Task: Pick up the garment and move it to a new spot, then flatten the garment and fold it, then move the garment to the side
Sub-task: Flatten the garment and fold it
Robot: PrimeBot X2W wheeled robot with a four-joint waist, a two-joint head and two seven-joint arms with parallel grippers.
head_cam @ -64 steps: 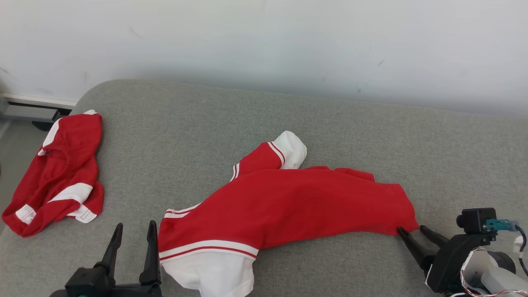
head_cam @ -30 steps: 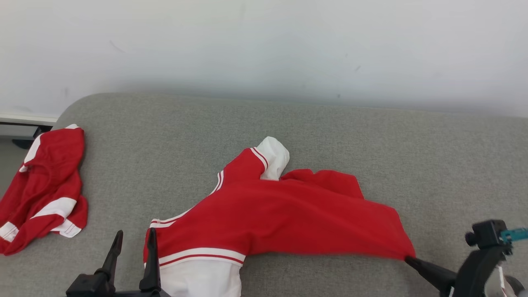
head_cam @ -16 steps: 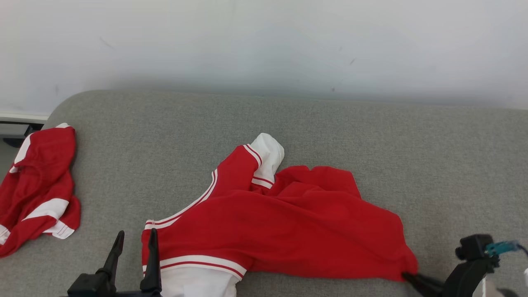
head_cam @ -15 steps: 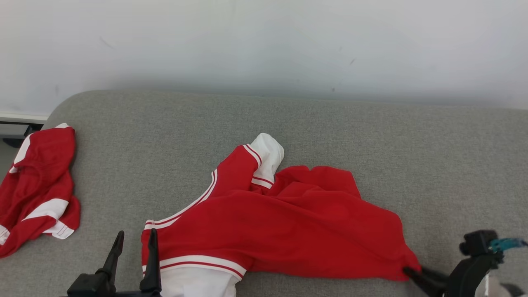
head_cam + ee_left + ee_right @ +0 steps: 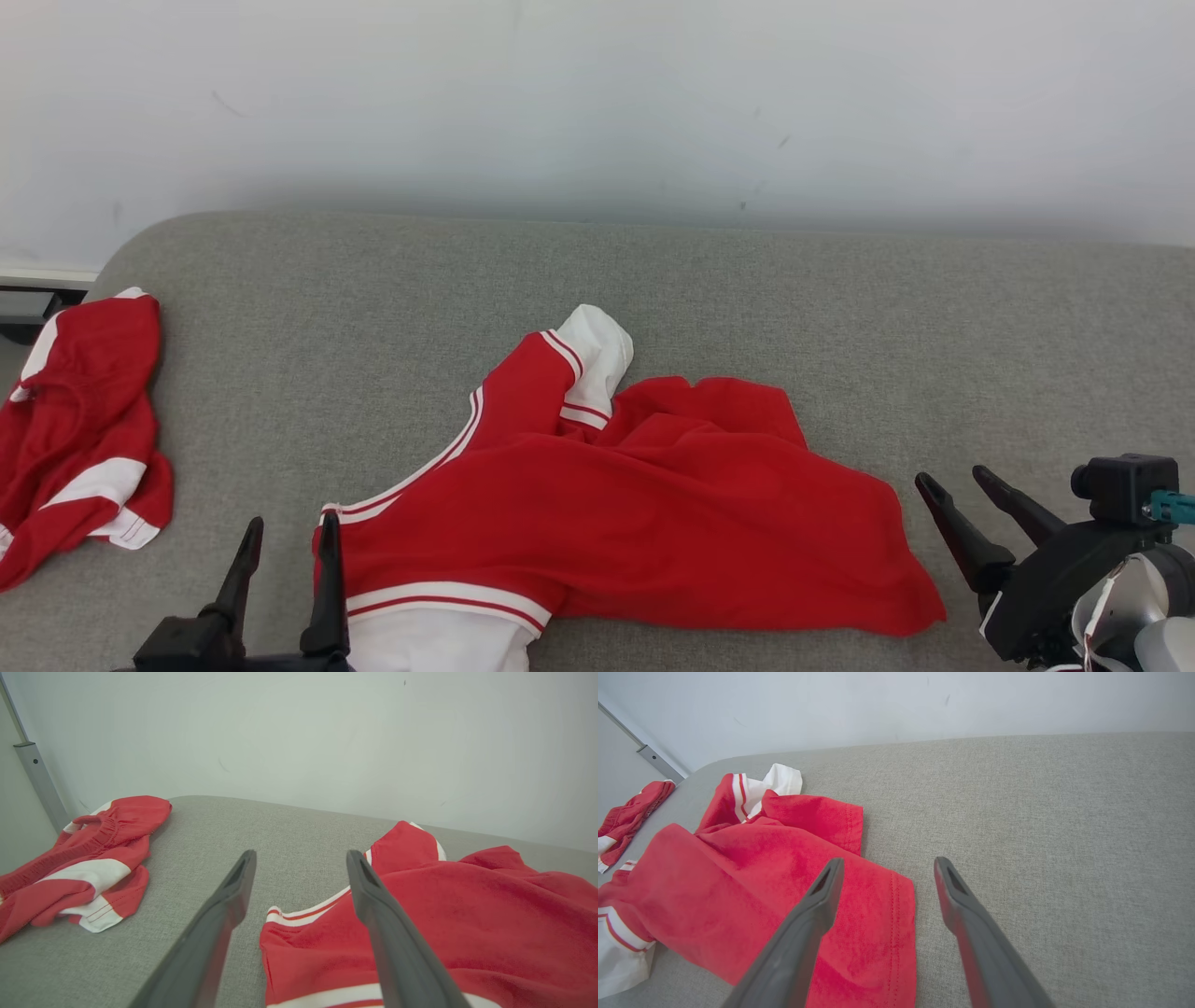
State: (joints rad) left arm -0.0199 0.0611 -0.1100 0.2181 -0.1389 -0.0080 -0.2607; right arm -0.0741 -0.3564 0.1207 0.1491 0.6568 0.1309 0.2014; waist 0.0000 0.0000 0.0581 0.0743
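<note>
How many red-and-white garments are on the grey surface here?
2. The large garment lies spread in the middle; the smaller crumpled garment sits at the left end, partly out of frame.

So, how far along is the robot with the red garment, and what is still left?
Done, it seems: the garment lies mid-way on the grey surface, set down. In hand: nothing gripped; the right gripper stands open beside its hem corner, the left gripper open by the striped end. Left: it is rumpled, so flattening, folding and moving aside remain.
</note>
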